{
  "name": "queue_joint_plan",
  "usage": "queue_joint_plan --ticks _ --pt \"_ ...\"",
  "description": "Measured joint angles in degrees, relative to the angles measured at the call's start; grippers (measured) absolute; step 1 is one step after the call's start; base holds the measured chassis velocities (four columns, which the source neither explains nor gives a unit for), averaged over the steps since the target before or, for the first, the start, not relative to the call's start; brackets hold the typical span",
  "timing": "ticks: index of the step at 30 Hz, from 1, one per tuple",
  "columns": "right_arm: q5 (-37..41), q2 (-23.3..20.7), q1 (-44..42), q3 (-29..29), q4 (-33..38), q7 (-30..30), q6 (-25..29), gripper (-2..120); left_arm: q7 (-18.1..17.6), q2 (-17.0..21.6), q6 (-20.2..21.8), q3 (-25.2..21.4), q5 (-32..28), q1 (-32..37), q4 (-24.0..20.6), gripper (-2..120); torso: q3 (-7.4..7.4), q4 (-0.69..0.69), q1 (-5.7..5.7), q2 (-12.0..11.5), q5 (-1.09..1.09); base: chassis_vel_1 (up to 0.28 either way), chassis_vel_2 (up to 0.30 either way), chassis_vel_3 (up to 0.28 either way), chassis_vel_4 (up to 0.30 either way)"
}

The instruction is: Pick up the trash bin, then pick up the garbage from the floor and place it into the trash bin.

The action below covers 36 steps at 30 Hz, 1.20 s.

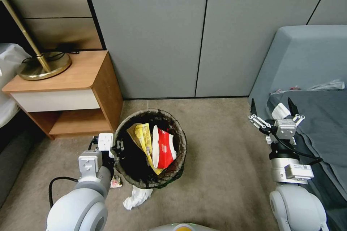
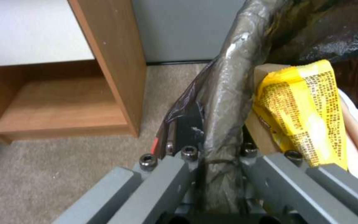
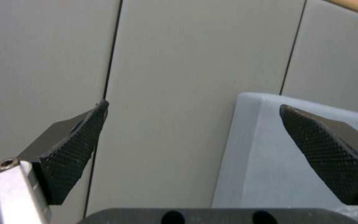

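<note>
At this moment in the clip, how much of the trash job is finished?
Partly done. The left end effector is clamped on the rim of the trash bin, and a yellow wrapper and a red-and-white packet already lie inside. Left: crumpled white paper and a small scrap lie on the carpet beside the bin. The right end effector hangs open, empty, near the bed.

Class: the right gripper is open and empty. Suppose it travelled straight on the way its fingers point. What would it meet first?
Probably the grey wall panels: the right gripper frames them between its open fingertips, with the pale blue sofa corner intruding on one side. Depth is unclear, so the sofa could come first.
</note>
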Motion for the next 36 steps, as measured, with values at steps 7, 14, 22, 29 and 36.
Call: queue_joint_plan --ticks 7,14,22,29,36 --pt "-0.04 -1.60 -0.38 0.13 0.29 0.23 -0.02 100 -0.08 0.08 0.00 -0.02 -0.21 -0.01 0.00 0 -0.01 0.00 -0.01 0.00 0.00 -0.013 0.026 0.009 -0.024" --pt "-1.24 -0.99 -0.68 -0.56 0.06 0.43 -0.03 100 -0.15 0.21 0.00 -0.03 -0.25 0.21 -0.07 0 -0.01 0.00 -0.01 0.00 0.00 0.000 0.000 0.000 0.000" --pt "-2.14 -1.13 -0.79 -0.85 -0.05 0.45 -0.48 100 -0.15 0.38 0.00 -0.03 -0.03 0.26 -0.23 0 -0.01 0.00 -0.01 0.00 -0.01 0.000 0.000 0.000 0.000" --pt "-2.95 -1.19 -0.85 -0.81 -0.38 0.64 -0.81 100 -0.30 0.36 0.00 0.24 -0.26 0.24 -0.34 0 -0.01 0.00 -0.01 0.00 -0.01 0.000 0.000 0.000 0.000" --pt "-3.97 -1.08 -1.17 -1.23 -0.45 0.62 -1.33 100 -0.23 0.20 0.00 0.13 0.24 0.41 -0.49 0 0.00 0.00 -0.01 0.00 0.00 0.000 0.000 0.000 0.000"
